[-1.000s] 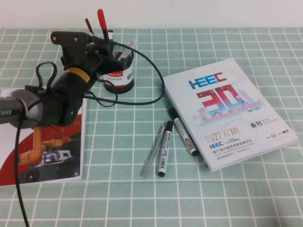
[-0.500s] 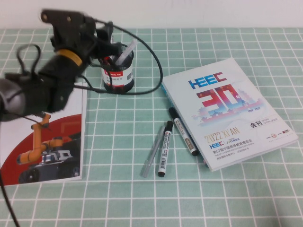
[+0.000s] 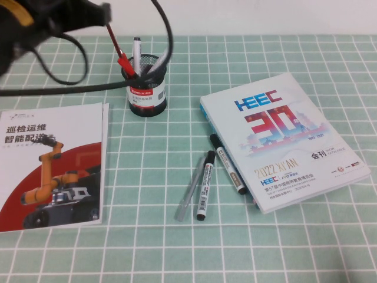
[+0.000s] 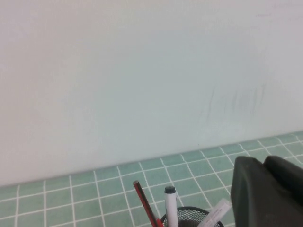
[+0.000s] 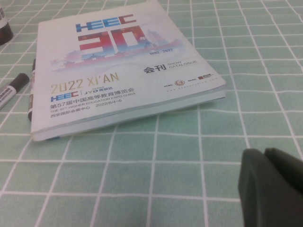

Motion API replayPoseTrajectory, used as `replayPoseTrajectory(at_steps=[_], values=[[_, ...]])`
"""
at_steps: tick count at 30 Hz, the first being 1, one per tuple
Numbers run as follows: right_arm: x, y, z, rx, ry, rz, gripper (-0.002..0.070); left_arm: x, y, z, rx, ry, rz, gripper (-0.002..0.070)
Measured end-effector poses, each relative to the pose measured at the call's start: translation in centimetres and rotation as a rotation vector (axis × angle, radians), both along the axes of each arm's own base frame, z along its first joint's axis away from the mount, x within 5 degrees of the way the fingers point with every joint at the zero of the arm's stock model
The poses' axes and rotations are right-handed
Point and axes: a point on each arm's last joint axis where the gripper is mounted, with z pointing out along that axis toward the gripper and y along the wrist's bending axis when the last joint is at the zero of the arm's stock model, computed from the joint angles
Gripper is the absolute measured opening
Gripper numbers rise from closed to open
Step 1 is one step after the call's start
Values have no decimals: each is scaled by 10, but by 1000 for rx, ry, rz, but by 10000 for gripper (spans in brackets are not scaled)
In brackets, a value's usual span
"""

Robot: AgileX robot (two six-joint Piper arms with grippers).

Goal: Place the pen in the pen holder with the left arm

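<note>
The pen holder (image 3: 147, 88), a black mesh cup with a red-and-white label, stands at the back of the table. The pen's red end (image 3: 125, 62) shows at its rim, leaning left, free of any gripper. A thin dark-red stick pen (image 3: 112, 36) and a white marker (image 3: 137, 50) stand in the cup too. My left gripper (image 3: 99, 12) hangs blurred above and left of the holder. In the left wrist view its fingers (image 4: 251, 189) lie together, shut on nothing, beside the holder's rim (image 4: 187, 215). My right gripper (image 5: 265, 158) is shut low over the mat.
A HEEC catalogue (image 3: 283, 135) lies at the right and a robot brochure (image 3: 53, 165) at the left. Two black-capped markers (image 3: 205, 184) (image 3: 228, 164) and a clear pen (image 3: 189, 188) lie beside the catalogue. The left arm's black cable (image 3: 168, 35) loops past the holder.
The left arm has lifted and drawn back to the upper left, away from the holder. Its gripper let go of the pen, which now stands in the cup, then shut again.
</note>
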Motion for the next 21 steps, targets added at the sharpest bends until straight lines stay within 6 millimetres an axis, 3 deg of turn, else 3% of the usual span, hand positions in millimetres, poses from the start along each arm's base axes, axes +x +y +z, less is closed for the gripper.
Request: replayPoseTrajectory(at_steps=[4,8,14,21], values=[[0,0,0,0,0,0,-20,-35,13,9,-9,-31,1,3],[0,0,0,0,0,0,-20,-82,30,-2,-73,-59,-5,0],[0,0,0,0,0,0,-20,-149,54,-48,-157,-37,-5,0],[0,0,0,0,0,0,-20,-200,74,-94,-157,-32,-2,0]])
